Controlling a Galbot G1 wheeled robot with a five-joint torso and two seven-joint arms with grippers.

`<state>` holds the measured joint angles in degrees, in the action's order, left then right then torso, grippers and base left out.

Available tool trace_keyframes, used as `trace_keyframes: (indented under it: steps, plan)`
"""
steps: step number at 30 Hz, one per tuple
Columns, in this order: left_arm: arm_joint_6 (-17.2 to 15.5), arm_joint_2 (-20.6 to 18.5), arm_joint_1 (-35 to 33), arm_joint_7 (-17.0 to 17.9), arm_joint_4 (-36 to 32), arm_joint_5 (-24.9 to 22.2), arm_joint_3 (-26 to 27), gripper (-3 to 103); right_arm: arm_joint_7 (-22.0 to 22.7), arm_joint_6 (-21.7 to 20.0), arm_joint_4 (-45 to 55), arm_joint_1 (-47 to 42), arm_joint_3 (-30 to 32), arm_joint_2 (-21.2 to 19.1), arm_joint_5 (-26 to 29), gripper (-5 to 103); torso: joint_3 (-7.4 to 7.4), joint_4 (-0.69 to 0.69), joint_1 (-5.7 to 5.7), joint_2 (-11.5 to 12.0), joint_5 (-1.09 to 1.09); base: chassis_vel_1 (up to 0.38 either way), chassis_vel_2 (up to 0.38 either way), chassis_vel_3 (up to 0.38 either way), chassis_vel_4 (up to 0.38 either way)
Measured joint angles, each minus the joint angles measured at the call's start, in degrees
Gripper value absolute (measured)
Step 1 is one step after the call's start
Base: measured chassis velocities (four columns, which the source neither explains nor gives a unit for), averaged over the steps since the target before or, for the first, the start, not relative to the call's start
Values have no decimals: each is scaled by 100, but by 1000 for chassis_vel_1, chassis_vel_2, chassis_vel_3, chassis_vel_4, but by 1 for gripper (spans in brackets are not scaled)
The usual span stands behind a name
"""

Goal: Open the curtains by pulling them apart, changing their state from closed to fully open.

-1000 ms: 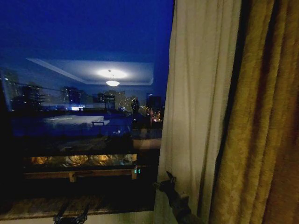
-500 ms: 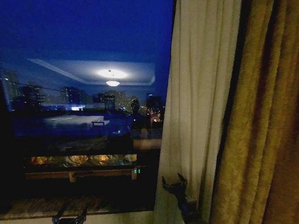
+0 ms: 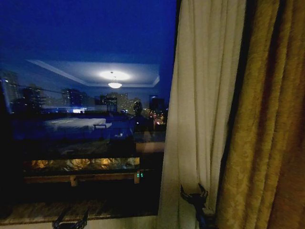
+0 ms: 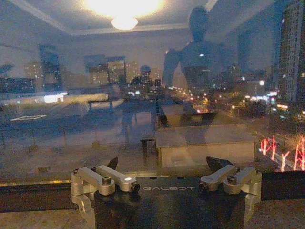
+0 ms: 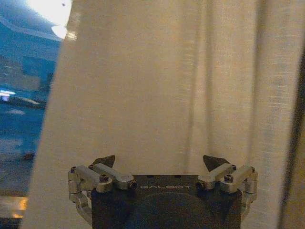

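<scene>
The curtains — one sheer cream panel — hang gathered at the right of the dark window, beside the golden-brown drape; the right claw sits low in front of the panel, fingers spread, gripping nothing; the left claw waits low by the sill, fingers apart, facing the glass.

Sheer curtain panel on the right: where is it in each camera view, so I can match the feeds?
Head view: the sheer curtain hangs right of the window glass, beside the golden-brown drape; the right gripper is open in front of its lower part.
Left wrist view: no curtain, just glass ahead of the open left gripper.
Right wrist view: curtain directly ahead.
Shared landmark: ceiling lamp reflection.
</scene>
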<state>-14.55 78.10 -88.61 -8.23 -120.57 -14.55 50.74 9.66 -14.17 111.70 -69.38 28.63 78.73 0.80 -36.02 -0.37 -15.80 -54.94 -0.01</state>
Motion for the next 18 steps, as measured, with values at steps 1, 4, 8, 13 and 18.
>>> trace_keyframes:
  steps: [1, 4, 8, 13, 18]
  plan:
    - [0, 2, -4, 2, 0, 0, 11, 100, 45, 0, -22, -25, 79, 0, -8, 100, 0, 0, 0, 0, -1, 0, 0, 0, 0]
    - [0, 0, -6, 3, 0, 0, 34, 100, 57, 41, -96, -82, 186, -1, -5, 100, 0, -2, 0, 0, -1, 0, 0, 0, 0]
    - [1, 2, -1, 6, 0, 1, 29, 100, 55, 124, -176, -55, 197, 0, 0, 100, 0, -1, 0, 0, 0, 0, 0, 0, 0]
    - [0, 1, -1, 9, -23, 1, 20, 100, 79, 113, -250, 63, 201, 0, -104, 100, 0, 1, 0, 0, 0, 0, 0, 0, 0]
    - [-2, -36, -10, 10, -29, -26, 39, 100, 180, 101, -385, 85, 402, -1, -230, 100, 0, -1, 0, 0, 0, 0, 0, 0, 0]
